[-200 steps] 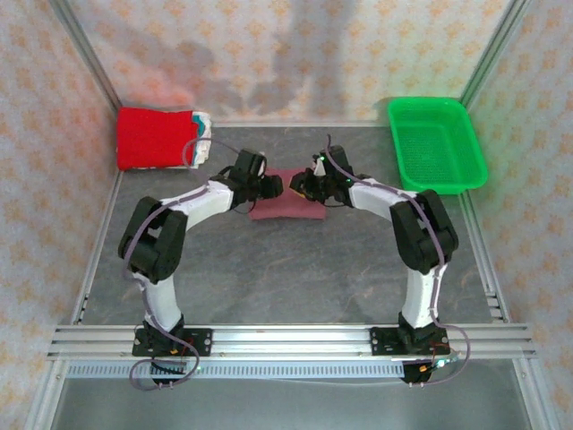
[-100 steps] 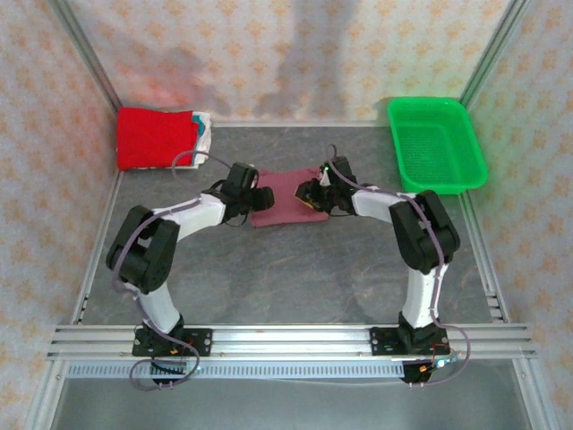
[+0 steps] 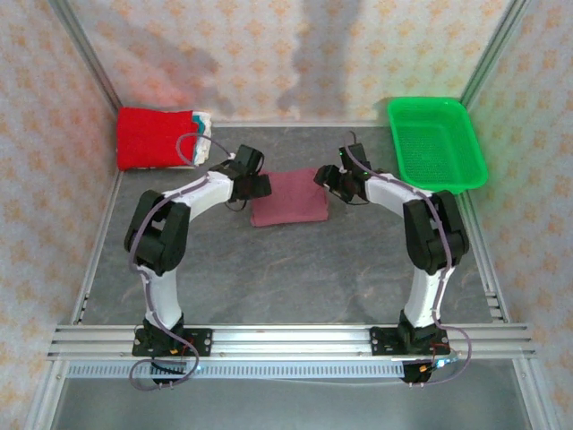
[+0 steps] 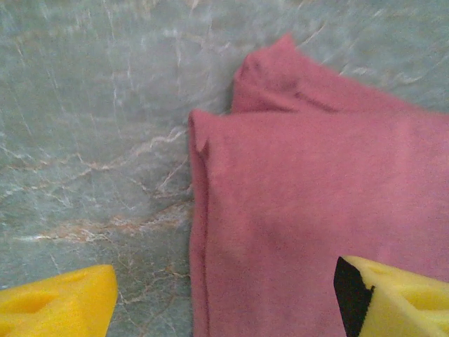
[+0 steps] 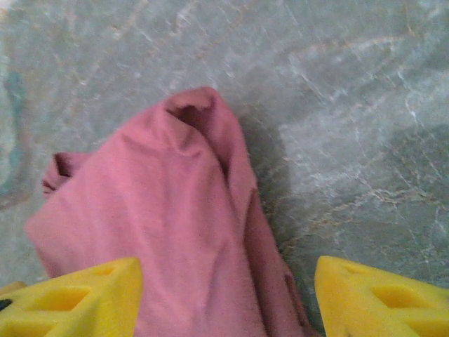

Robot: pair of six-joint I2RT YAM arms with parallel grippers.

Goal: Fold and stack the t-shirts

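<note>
On the table (image 3: 269,269), folded maroon t-shirt (image 3: 288,197)

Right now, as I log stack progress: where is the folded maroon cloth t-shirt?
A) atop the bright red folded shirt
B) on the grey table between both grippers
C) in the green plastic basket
B: the folded maroon cloth t-shirt lies on the grey table, the left gripper and right gripper flanking it.

The t-shirt (image 3: 288,197) is maroon, the folded shirt (image 3: 157,137) bright red, the basket (image 3: 436,148) green, the table (image 3: 286,278) grey with pale veins.
</note>
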